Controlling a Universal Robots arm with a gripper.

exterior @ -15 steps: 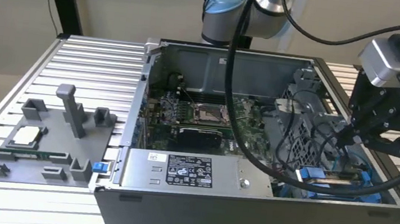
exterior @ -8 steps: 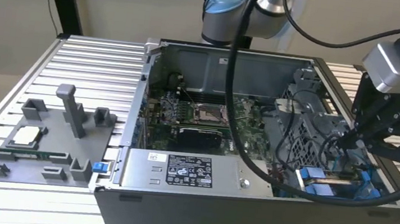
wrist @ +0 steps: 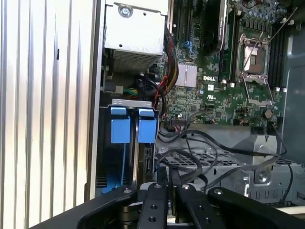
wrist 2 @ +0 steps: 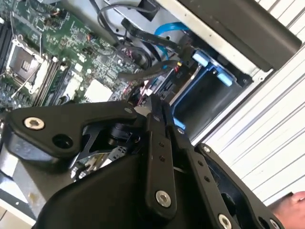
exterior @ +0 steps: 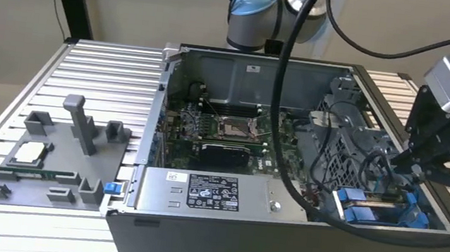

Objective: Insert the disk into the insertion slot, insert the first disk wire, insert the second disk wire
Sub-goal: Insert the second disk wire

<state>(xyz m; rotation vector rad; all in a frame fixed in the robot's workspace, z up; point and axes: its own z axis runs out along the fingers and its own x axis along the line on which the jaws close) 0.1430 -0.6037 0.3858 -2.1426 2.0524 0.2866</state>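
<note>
gripper (wrist: 170, 177) clenched, fingertips together among black cables (wrist 2: 147, 70) just beside the insertion slot (wrist: 126, 102), cannot tell if a wire is pinched; the disk (wrist: 119, 130) in its blue carrier sits inside the insertion slot.

My tool (wrist 2: 156, 104) reaches into the open computer case, its tip just beside a tangle of black cables (wrist 2: 143, 71) and red wires. Close past the tip sit blue carriers (wrist 2: 209, 64) in their bay. A blue cable (wrist 2: 171, 26) curves above them. The motherboard (wrist 2: 62, 52) lies beyond the cables. Outside the case runs the ribbed desk (wrist 2: 267, 138), with a person's hand (wrist 2: 291, 207) at the frame's corner.
</note>
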